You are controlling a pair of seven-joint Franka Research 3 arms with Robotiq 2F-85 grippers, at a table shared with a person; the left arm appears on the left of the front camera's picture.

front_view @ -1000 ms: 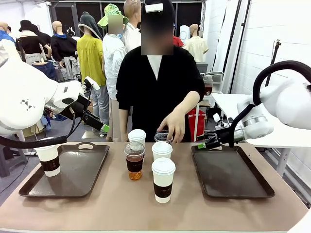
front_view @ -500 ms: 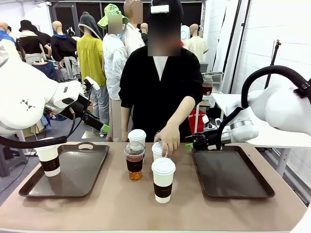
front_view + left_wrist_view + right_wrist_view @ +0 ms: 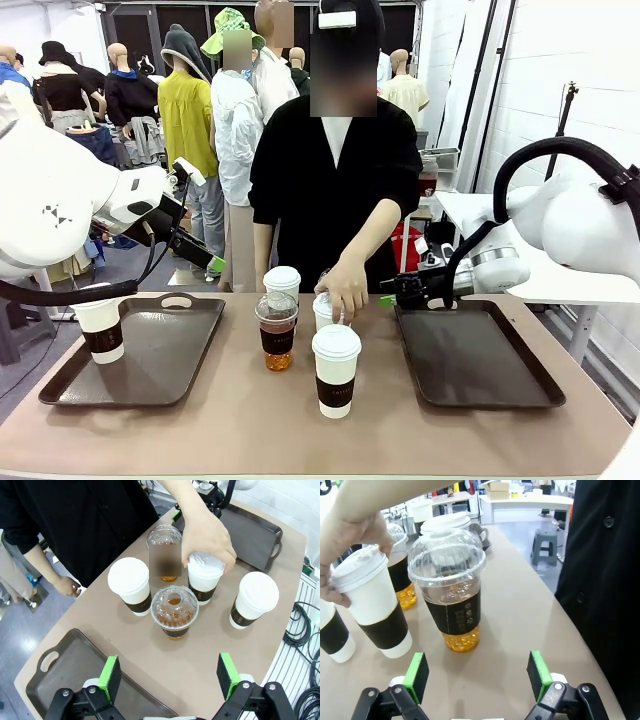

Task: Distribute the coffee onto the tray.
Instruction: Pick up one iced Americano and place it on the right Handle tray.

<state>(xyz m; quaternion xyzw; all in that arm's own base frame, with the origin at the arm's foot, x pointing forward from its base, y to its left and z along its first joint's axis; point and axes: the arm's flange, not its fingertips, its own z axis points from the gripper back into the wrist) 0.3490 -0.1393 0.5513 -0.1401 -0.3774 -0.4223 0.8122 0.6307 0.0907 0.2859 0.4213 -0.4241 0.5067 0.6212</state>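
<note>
A: Seeing one sleeved cup (image 3: 101, 330) on left tray (image 3: 190, 370). Reading left jaws as wide open, empty. Counting five cups clustered mid-worktop (image 3: 250, 430), person's hand (image 3: 345, 288) clamped on one lid.

B: Reading right jaws as wide open too, empty, facing dome cup (image 3: 451, 600). Probably thin-walled, sloshy. Best gripped at dark sleeve, lightly, kept upright.

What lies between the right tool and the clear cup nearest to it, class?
Bare table: in the right wrist view nothing stands between the open right tool and the clear cup.
</note>
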